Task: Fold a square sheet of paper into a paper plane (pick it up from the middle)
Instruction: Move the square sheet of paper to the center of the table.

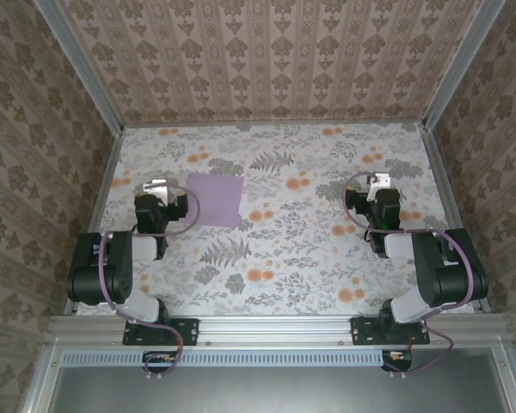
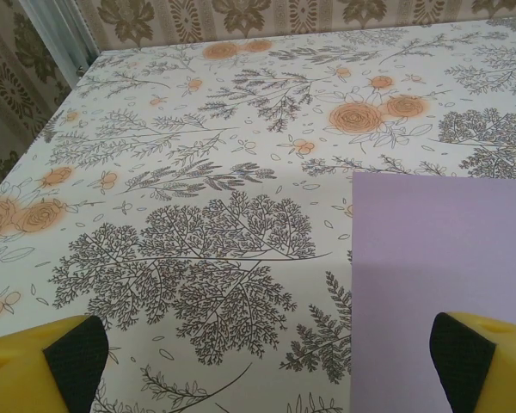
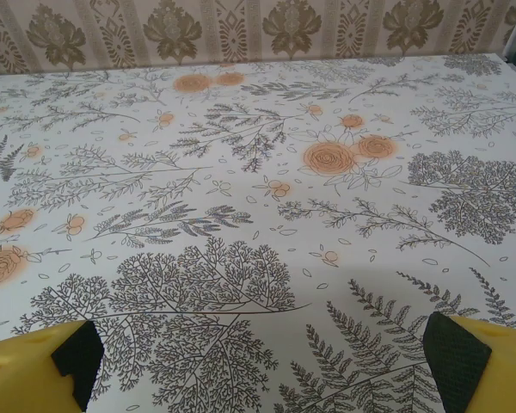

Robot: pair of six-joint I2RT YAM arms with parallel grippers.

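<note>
While both arms are crouching near their bases, the square sheet of paper (image 1: pixel 213 200) is lying flat and unfolded on the flowered table (image 1: pixel 284 258), left of centre. The left gripper (image 1: pixel 157 187) is hovering just beside the sheet's left edge, jaws standing wide apart and holding nothing; the paper is lying ahead and to its right. The right gripper (image 1: pixel 378 182) is likewise gaping wide and empty, well apart from the paper. Being square, the sheet is showing no long axis. The left arm is plainly nearer, so reaching the sheet's middle is probably calling for a short rightward shift.
</note>
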